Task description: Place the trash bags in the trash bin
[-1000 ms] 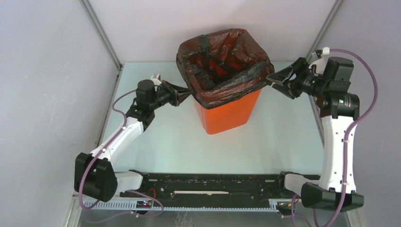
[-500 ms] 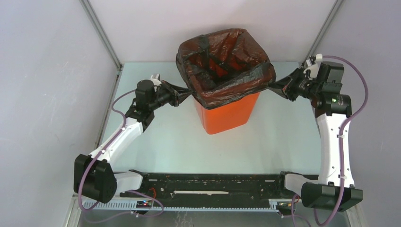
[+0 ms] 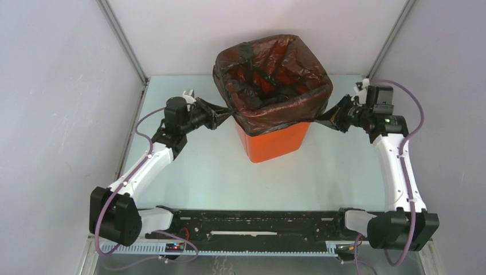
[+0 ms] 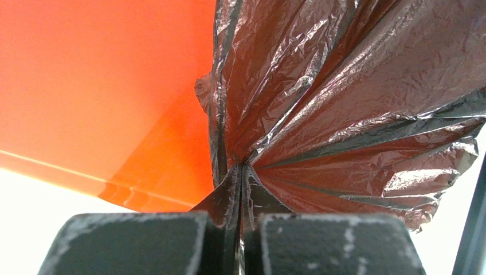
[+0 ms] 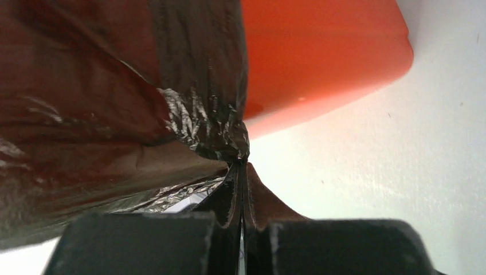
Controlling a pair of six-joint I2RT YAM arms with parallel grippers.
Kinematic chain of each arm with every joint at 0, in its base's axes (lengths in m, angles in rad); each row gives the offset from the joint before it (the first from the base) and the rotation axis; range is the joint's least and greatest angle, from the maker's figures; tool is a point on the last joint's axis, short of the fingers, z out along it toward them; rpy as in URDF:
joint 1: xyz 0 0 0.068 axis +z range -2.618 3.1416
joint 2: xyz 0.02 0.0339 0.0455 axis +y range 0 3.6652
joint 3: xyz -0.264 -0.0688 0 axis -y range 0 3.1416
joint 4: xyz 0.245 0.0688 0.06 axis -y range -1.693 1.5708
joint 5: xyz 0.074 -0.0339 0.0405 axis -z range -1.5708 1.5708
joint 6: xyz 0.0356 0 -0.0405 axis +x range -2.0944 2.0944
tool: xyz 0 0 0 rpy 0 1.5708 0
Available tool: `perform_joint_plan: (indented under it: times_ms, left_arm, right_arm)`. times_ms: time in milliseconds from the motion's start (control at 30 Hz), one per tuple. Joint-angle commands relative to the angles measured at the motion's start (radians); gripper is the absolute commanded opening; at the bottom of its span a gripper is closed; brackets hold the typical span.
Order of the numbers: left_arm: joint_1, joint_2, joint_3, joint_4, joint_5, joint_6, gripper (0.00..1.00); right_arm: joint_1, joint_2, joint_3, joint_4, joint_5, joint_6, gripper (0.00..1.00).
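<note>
The orange trash bin (image 3: 275,140) stands at the table's middle back. The black trash bag (image 3: 269,80) lines its mouth, folded down over the rim on all sides. My left gripper (image 3: 224,116) is shut on the bag's left edge, and the film fans out taut from its tips (image 4: 239,169) against the bin's wall (image 4: 97,86). At the bin's right side, my right gripper (image 3: 325,116) is shut on the bag's right edge (image 5: 229,137), just off the bin's corner (image 5: 321,63). Both pinched edges are stretched outward.
The table (image 3: 195,166) is pale and walled by white panels on the left, back and right. A black rail (image 3: 252,220) with the arm bases runs along the near edge.
My right gripper went from open beside the bag to shut on its right edge, then moved down and toward me, pulling that edge lower over the rim. The left arm has not moved.
</note>
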Motion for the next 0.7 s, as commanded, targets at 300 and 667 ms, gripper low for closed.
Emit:
perform_joint_plan:
  times_ms: [300,667]
  left_arm:
    - [-0.010,-0.003,-0.035,-0.174,-0.029,0.206,0.00]
    - [-0.017,0.054,-0.024,-0.266,-0.012,0.316,0.00]
  right_arm:
    - [0.073,0.034,-0.044,-0.027,0.107,-0.158,0.00]
    - [0.114,0.115,-0.069,0.000,0.131,-0.198,0.00]
